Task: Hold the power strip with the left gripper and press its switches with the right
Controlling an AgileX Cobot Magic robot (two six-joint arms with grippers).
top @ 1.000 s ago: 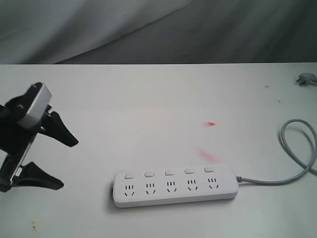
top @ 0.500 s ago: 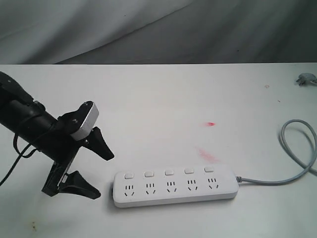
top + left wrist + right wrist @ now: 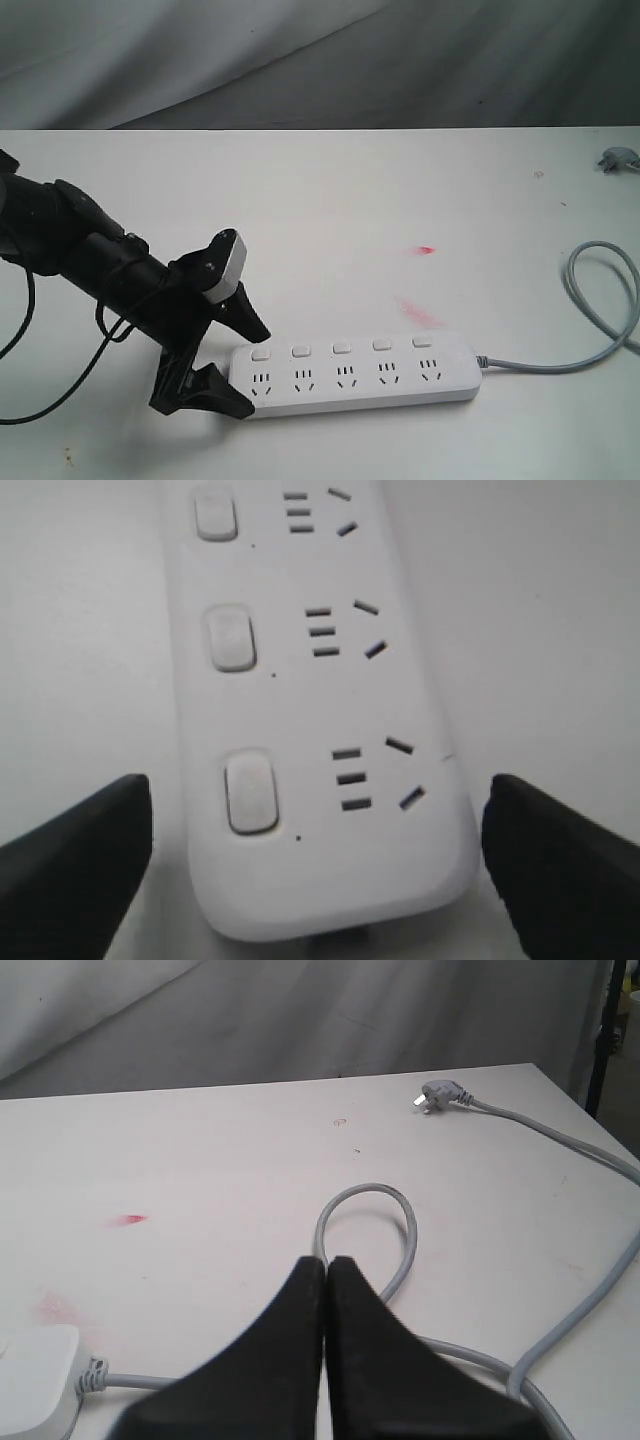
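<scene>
Loosely bracketed: power strip [image 3: 350,375] end inside spread left hand [image 3: 253,372]

Matte black wedge fingers [image 3: 70,860] flank the smooth white rounded bar, gaps showing. It lies flat on the white tabletop [image 3: 330,200]; five rounded-square switches [image 3: 341,348], grey cord [image 3: 600,300] looping. Right hand [image 3: 322,1265] pressed together, empty.

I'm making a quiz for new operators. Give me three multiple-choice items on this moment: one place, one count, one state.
1. The left gripper is: A) astride the power strip's end away from its cord; B) at the cord end; C) at its middle.
2. The strip's switches number: A) three; B) five; C) six.
3. The right gripper is: A) open; B) shut, empty; C) shut on the cord.
Answers: 1 A, its fingers flank that end; 2 B, five buttons show in a row; 3 B, its tips meet with nothing between.
</scene>
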